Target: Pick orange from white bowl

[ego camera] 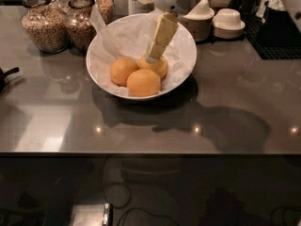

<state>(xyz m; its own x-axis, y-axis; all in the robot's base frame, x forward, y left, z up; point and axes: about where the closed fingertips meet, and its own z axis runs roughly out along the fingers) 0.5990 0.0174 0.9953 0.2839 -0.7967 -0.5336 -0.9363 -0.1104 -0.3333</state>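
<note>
Three alike; gripper (152, 59) above rearmost round yellow orange (161, 68).

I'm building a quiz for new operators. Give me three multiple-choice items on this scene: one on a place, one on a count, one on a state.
1. Where is the gripper? A. above the white bowl B. beside the bowl C. out of view
2. How many oranges? A. two B. three C. four
3. The oranges are: A. one lifted clear B. one outside the bowl C. all lying in the bowl
Answers: A, its tip is above the rear orange; B, three show; C, none is raised or outside.
</note>
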